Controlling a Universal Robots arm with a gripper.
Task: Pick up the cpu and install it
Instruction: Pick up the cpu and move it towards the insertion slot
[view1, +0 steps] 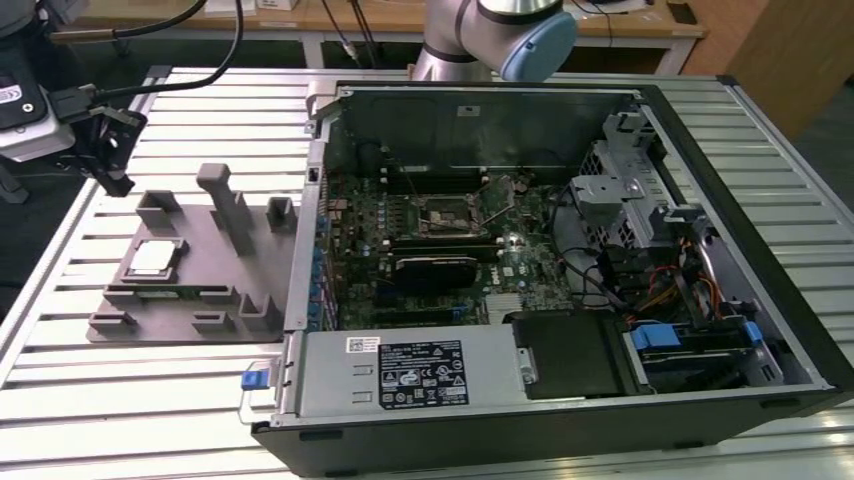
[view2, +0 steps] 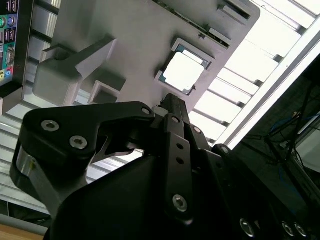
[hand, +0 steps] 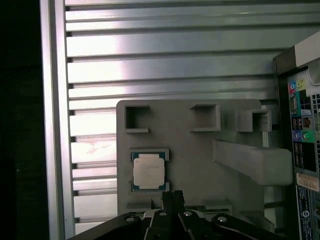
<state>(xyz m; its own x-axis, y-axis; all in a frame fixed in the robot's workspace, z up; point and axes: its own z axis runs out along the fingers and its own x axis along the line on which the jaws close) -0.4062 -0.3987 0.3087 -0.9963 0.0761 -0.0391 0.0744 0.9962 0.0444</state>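
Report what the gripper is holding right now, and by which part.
Nothing is held. The cpu lies flat in its pocket on the grey fixture, and the gripper hangs above, clear of it.

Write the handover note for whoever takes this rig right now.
Gripper: in the air over the slatted table, near the far end of the grey fixture. It is not holding the cpu.
Cpu: lies flat in its pocket on the grey fixture, at the exterior view's left of the open computer case. In both wrist views it is just ahead of the gripper and not touched.
Socket: on the board inside the case, away from the gripper.
Done: the approach toward the cpu.
Left: the cpu is not yet picked up and not yet in the socket.
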